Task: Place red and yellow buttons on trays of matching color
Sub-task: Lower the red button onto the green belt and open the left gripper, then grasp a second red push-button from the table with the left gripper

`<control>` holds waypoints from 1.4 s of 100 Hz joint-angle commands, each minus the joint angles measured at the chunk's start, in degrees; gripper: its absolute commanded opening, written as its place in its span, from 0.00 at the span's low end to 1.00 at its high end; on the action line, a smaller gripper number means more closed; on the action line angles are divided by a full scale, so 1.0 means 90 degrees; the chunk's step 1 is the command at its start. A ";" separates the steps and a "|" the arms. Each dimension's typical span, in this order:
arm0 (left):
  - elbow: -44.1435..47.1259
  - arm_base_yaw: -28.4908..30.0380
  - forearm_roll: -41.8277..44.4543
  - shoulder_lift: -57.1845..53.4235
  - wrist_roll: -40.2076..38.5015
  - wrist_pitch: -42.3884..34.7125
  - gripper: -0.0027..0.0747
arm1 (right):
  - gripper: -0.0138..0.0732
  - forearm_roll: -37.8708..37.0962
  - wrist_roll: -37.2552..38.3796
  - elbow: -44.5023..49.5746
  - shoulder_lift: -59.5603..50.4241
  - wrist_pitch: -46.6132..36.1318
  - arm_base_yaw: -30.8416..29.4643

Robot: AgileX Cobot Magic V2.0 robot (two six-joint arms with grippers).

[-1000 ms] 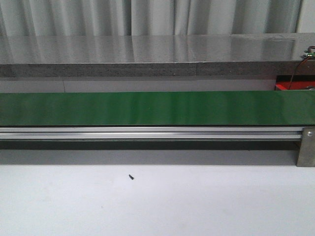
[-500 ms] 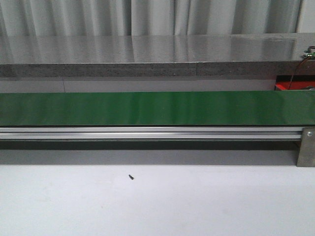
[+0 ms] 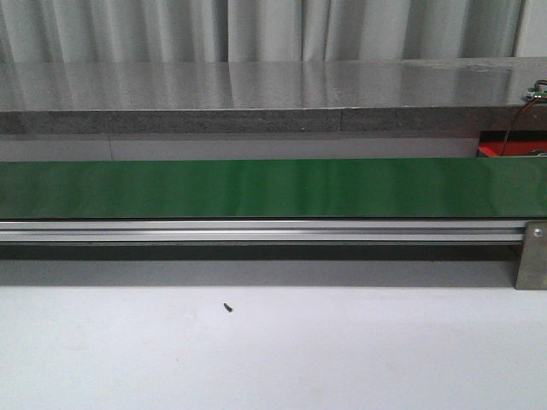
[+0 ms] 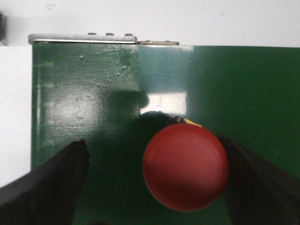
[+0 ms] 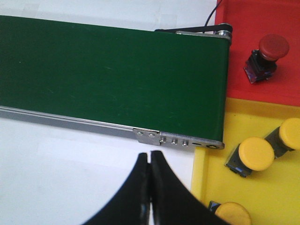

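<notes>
Sitting between open left jaws: red button

I'm looking at a lab test cell: green conveyor belt on aluminium rail, white worktop, grey curtain.

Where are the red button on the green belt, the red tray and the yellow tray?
red button [image 4: 185, 168], left wrist view, middle of its round cap.
red tray [image 5: 243, 28], right wrist view, bare floor.
yellow tray [image 5: 262, 192], right wrist view, bare floor between buttons.
</notes>
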 commanded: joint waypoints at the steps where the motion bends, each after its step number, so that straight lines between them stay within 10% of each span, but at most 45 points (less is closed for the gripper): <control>1: -0.0191 -0.0028 -0.0371 -0.0544 0.0144 -0.0150 0.76 | 0.08 0.0132 -0.0005 -0.0213 -0.0101 -0.0289 -0.0008; 53: -0.0947 0.0101 -0.0749 -0.1140 0.0304 0.0128 0.76 | 0.08 0.0132 -0.0005 -0.0213 -0.0101 -0.0289 -0.0008; 140: -0.1337 0.2347 -0.0031 0.0180 0.0293 -0.0907 0.76 | 0.08 0.0132 -0.0005 -0.0213 -0.0101 -0.0289 -0.0008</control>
